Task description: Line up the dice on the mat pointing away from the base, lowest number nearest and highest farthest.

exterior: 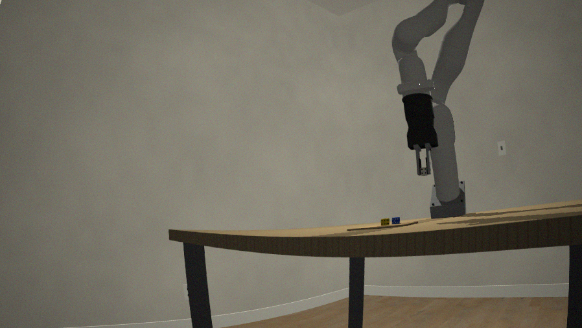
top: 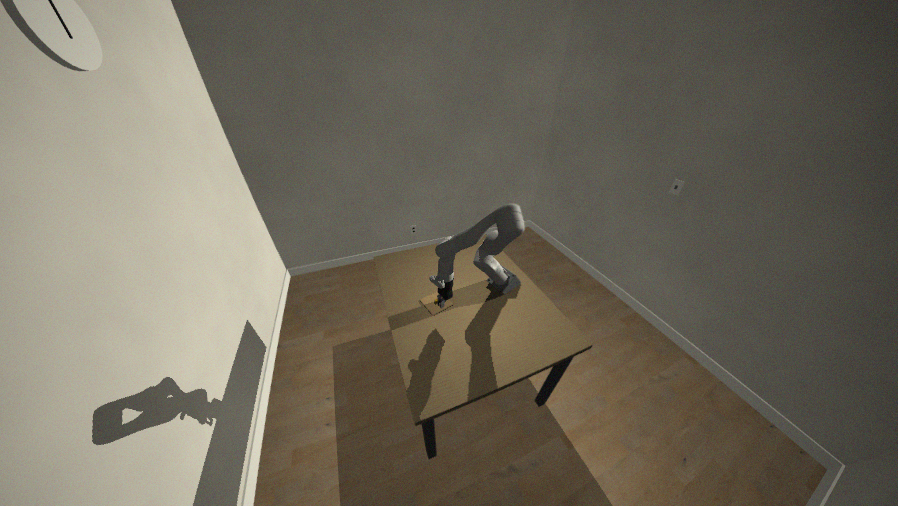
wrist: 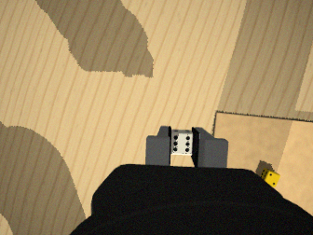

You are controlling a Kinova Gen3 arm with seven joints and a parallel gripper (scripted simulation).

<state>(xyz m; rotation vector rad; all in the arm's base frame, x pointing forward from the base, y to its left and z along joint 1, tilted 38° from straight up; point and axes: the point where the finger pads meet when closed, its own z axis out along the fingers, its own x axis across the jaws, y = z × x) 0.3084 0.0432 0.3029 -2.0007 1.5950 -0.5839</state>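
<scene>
My gripper (exterior: 423,172) (wrist: 181,141) is shut on the white die (exterior: 424,171) (wrist: 182,144) and holds it well above the table. The die's face towards the wrist camera shows six pips. In the wrist view it hangs left of the mat (top: 431,309) (wrist: 244,135). The mat lies on the table. The yellow die (exterior: 384,222) (wrist: 271,177) rests on it, with two pips on its upper face in the wrist view. The blue die (exterior: 395,220) stands close to the right of the yellow one in the exterior view; the gripper body hides it in the wrist view.
The wooden table (top: 521,339) (exterior: 284,233) carries the robot's base (top: 504,281) (exterior: 448,210), which stands behind and to the right of the dice in the exterior view. Shadows of the arm fall across the table. No other obstacle shows near the mat.
</scene>
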